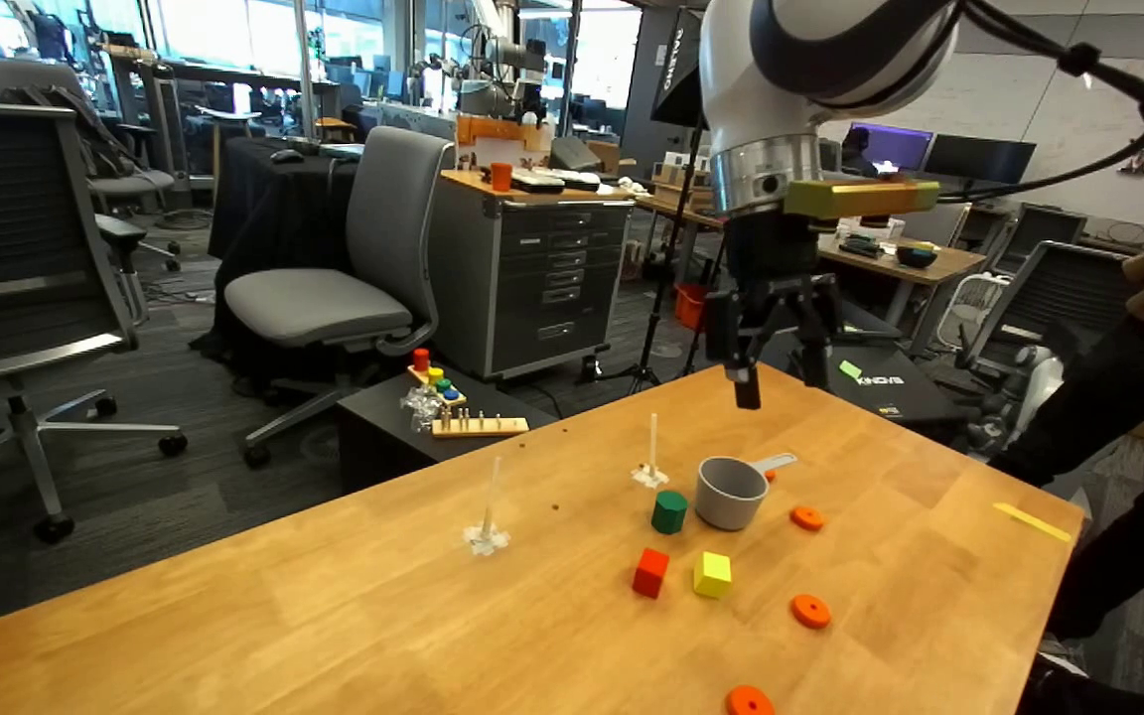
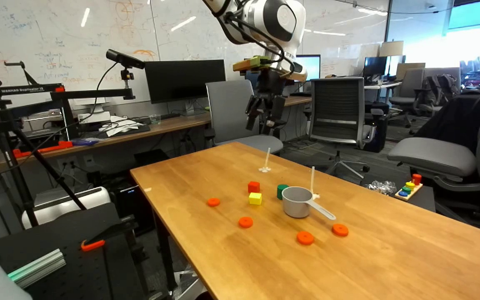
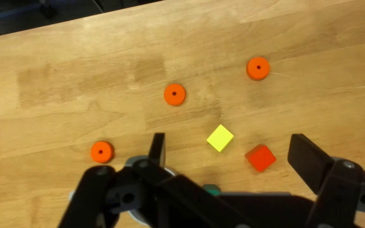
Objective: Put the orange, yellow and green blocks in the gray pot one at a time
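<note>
The orange block point(image 1: 650, 573), a red-orange cube, sits beside the yellow block point(image 1: 712, 575) on the wooden table. Behind them in that exterior view is the green block point(image 1: 669, 511), rounder in shape, close to the gray pot point(image 1: 728, 497). The pot stands upright with its handle pointing outward. My gripper point(image 1: 782, 379) hangs well above the table with its jaws wide apart and nothing held. In the wrist view, the yellow block point(image 3: 220, 138) and orange block point(image 3: 261, 158) appear between the fingertips, far below. My gripper hides most of the green block point(image 3: 212, 190) and pot there.
Several flat orange discs lie around the blocks and pot, among them a disc point(image 2: 246, 222) and another disc point(image 2: 305, 238). Two thin upright pegs, a nearer peg point(image 1: 493, 501) and a peg point(image 1: 653, 444) by the pot, rise from the table point(image 2: 369, 250).
</note>
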Available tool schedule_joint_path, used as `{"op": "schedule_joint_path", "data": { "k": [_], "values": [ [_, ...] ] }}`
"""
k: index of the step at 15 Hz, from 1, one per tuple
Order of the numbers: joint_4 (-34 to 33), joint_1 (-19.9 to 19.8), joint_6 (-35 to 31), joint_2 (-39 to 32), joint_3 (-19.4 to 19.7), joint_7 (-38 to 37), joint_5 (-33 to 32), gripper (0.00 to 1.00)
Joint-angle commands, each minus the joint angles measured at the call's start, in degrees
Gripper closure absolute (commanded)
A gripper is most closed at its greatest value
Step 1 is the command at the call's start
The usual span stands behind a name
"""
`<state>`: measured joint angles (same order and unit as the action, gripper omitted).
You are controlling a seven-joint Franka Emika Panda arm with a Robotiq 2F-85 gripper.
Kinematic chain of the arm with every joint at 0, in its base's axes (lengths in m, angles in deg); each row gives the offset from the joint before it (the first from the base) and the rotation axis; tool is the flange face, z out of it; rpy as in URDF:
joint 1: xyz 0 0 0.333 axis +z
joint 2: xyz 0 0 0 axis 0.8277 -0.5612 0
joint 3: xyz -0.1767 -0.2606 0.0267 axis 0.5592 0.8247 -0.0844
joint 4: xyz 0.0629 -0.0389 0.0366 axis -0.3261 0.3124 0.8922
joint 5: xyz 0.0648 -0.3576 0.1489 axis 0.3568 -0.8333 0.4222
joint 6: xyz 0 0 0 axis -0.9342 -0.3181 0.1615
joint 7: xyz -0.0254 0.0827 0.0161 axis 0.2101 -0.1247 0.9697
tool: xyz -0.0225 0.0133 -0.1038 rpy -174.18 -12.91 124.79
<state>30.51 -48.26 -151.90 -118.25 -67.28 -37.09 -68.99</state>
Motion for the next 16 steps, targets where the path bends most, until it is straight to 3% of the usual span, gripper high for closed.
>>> {"op": "schedule_joint_path", "data": {
  "k": [1, 5, 6, 9, 12, 16],
  "values": [
    [-13.73, 2.65, 9.26, -9.61, 1.02, -0.1, -1.67, 0.0],
    [-23.68, 5.74, 19.37, -17.16, 1.64, -0.36, -4.66, 0.0],
    [-15.09, 4.03, 12.87, -12.26, 1.06, 0.29, -2.36, 0.0],
    [-19.73, 5.47, 16.17, -15.72, 1.47, 0.19, -3.44, 0.0],
    [-19.9, 5.35, 17.3, -15.09, 1.3, 3.02, -4.34, 0.0],
    [-21.9, 5.34, 12.46, -16.89, 0.59, 7.12, -4.15, 0.0]
  ]
}}
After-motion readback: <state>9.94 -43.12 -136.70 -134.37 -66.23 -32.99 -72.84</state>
